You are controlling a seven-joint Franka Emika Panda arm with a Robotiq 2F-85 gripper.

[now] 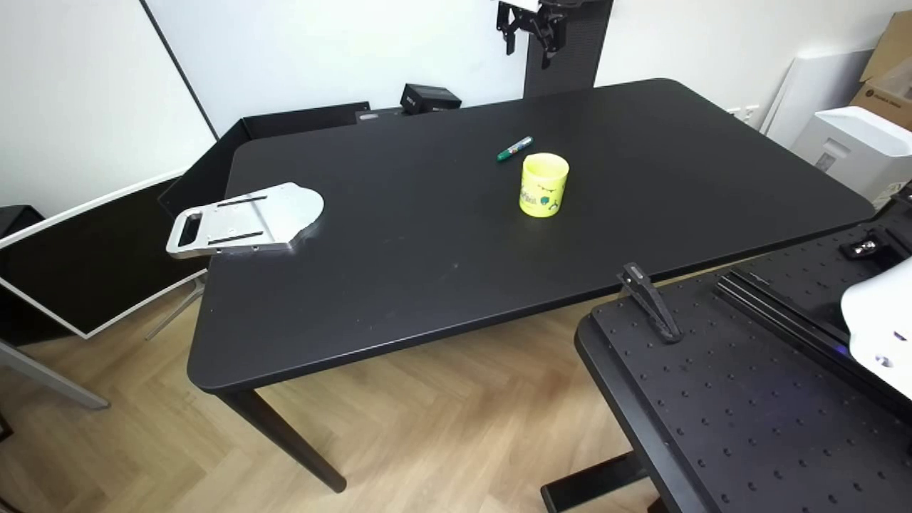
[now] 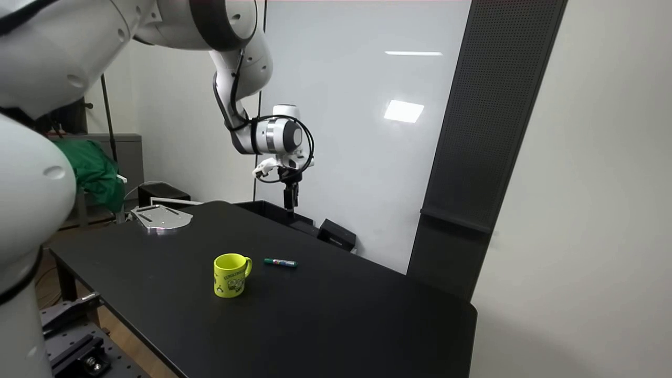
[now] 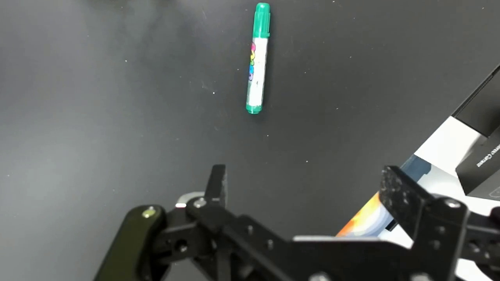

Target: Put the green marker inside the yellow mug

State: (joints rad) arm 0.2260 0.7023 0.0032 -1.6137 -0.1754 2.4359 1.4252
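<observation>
1 green marker [image 3: 258, 58], lettered yellow mug [image 2: 229, 277], box [image 3: 481, 168] reading "Camera"

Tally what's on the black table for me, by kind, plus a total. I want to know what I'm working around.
Green marker: 1
Yellow mug: 1
Flat silver plate: 1
Total: 3

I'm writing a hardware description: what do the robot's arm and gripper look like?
The arm is white and rounded, with dark grey sections and black cable looped near its far end. The gripper is black and angular, with silvery screws and blocky fingers.
</observation>
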